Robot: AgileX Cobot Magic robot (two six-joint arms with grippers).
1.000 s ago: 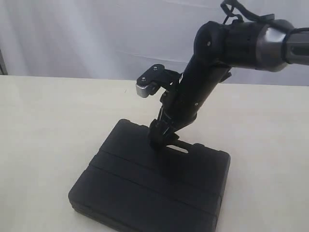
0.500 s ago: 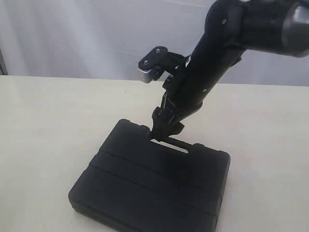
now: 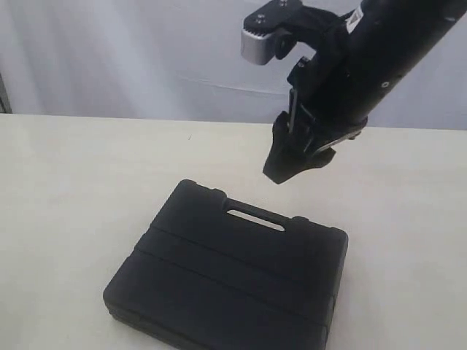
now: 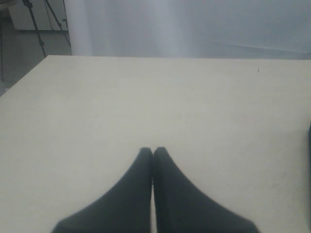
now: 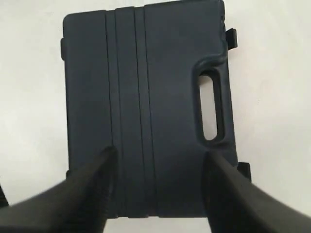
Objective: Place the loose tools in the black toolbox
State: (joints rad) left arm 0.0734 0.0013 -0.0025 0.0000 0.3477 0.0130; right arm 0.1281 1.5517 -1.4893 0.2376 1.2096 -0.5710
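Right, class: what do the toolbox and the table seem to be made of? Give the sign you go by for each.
The toolbox looks like moulded plastic, matte black: raised ribs, rounded corners and a slot handle formed in one piece with the shell. The table is pale cream, smooth and matte, perhaps laminate or painted board; no grain shows, so it stays open.
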